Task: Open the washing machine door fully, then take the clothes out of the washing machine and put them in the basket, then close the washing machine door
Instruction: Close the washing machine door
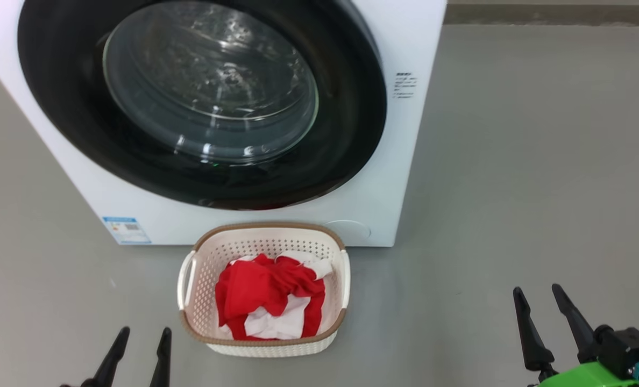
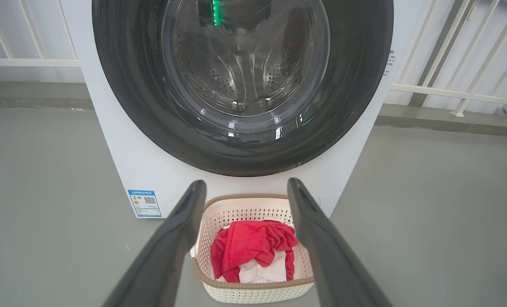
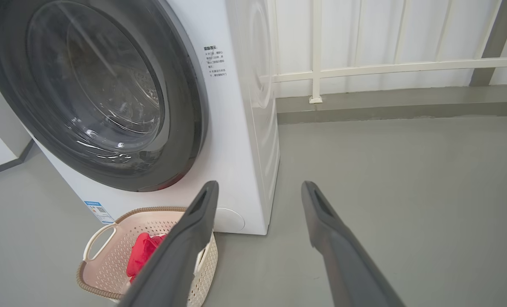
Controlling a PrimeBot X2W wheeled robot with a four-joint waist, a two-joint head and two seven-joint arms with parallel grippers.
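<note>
Tools are met nearest, at the bottom edge of the head view: the left tool [image 1: 143, 336] and the right tool [image 1: 537, 294], each with its two dark fingers spread wide and nothing held between them. Both are poised above the grey floor [image 1: 513, 188], and nothing is touched by either. Ahead of them, between the two but nearer the left tool, the basket [image 1: 204, 279] is set on the floor, its handles [image 1: 186, 279] turned to left and right. The clothes [image 1: 265, 293], red with white parts, are heaped inside it. Just behind the basket the washing machine [image 1: 400, 177] is stood, and the door [image 1: 346, 118] is seen lying flush against its front, shut. Through the window [image 1: 212, 80] the drum [image 2: 245, 72] is seen bare. From this, all three steps are judged done and no further grasp is called for. Should a last press on the door be wanted, it is found straight ahead, above the basket, and the left tool is judged the nearer.
</note>
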